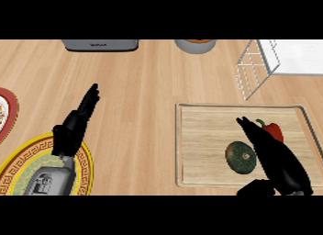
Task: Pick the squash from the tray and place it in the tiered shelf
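Head view: the right hand's fingers (251,127) lay straight and close together, tips aimed toward 11 o'clock, with the thumb (256,188) spread away at the lower edge. They had hold of nothing. The right hand (283,166) hung over the wooden tray (198,151), just on the 3 o'clock side of the squash (240,157). Whether skin met rind could not be told from this angle.

The squash, dark green and round, sat on the tray's lower middle, stem end up, free of any grip. A red pepper (275,132) lay just past it toward 1 o'clock, partly hidden behind the fingers. That spread of thumb against fingers looked like a hand readied to close round the squash from the side, a step not yet done. The forearm came in from the 5 o'clock corner, slanting up and left.

The wire shelf (256,69) stood off the tray's far edge at 1 o'clock, well apart from the squash, so the carry would probably run up and slightly right.

The left hand (73,128) rested open at 9 o'clock, fingers up, over a yellow plate (8,170).
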{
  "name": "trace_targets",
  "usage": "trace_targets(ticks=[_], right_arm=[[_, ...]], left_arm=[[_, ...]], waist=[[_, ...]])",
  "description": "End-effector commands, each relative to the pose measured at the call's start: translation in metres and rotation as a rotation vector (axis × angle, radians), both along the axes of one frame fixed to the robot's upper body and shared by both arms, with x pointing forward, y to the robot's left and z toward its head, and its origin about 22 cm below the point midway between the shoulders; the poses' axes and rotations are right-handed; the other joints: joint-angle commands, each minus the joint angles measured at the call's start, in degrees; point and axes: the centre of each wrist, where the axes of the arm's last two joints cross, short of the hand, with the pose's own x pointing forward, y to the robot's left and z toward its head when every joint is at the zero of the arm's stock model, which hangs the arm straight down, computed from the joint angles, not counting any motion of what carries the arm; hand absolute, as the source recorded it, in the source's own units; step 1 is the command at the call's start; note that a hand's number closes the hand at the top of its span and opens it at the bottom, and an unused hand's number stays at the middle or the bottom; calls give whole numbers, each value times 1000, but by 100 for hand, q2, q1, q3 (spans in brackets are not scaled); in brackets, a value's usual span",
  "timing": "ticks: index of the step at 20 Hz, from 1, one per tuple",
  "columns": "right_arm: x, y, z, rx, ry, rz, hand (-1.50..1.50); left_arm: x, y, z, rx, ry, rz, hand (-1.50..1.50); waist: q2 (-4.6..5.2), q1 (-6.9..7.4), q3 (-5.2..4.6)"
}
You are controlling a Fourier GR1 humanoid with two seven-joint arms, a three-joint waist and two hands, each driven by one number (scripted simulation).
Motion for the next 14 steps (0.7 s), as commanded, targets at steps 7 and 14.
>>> trace_targets(ticks=[7,14], right_arm=[[6,-12,-29,-112,11,102,150],[-1,7,-13,-65,-87,88,150]], left_arm=[[2,-12,11,5,24,-5,0],[-17,-35,0,1,-2,10,0]], waist=[[0,8,2],[-4,4,0]])
